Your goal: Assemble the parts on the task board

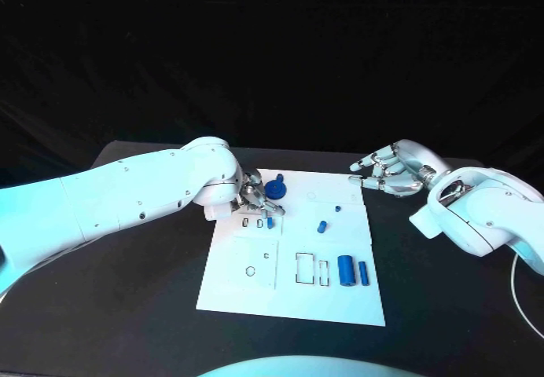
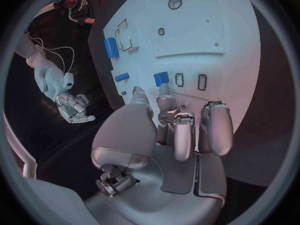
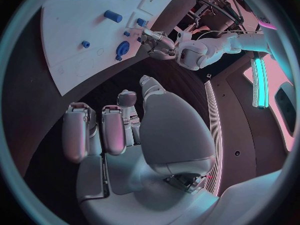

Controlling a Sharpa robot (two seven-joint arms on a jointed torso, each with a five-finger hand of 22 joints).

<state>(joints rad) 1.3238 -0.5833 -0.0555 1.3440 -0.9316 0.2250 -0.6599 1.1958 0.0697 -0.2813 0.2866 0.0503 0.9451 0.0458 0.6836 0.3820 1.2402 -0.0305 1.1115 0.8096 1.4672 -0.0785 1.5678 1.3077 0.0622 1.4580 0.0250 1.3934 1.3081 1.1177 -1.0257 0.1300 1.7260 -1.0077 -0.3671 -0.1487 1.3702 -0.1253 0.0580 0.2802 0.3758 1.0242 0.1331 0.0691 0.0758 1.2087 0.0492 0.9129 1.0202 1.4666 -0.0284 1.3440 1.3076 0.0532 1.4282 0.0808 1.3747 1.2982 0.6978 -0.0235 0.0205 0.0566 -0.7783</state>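
Head view: your left hand (image 1: pixel 259 200) sits over task board (image 1: pixel 340 302) near its far-left corner, fingers curled above small blue part (image 1: pixel 270 222); in left wrist view that part (image 2: pixel 161 78) sits beyond fingertips beside empty slots. Hand doesn't hold it; in a shallow grip, part could slip or tilt, jam at slot edge. Round blue part (image 1: pixel 276 188) just beside hand, easy to knock. Right hand (image 1: pixel 389 174) hovers past board's far-right corner, fingers loosely curled, holding nothing.

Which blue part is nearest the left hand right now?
The small blue part below the left hand's fingertips; the other blue parts lie farther along the task board.
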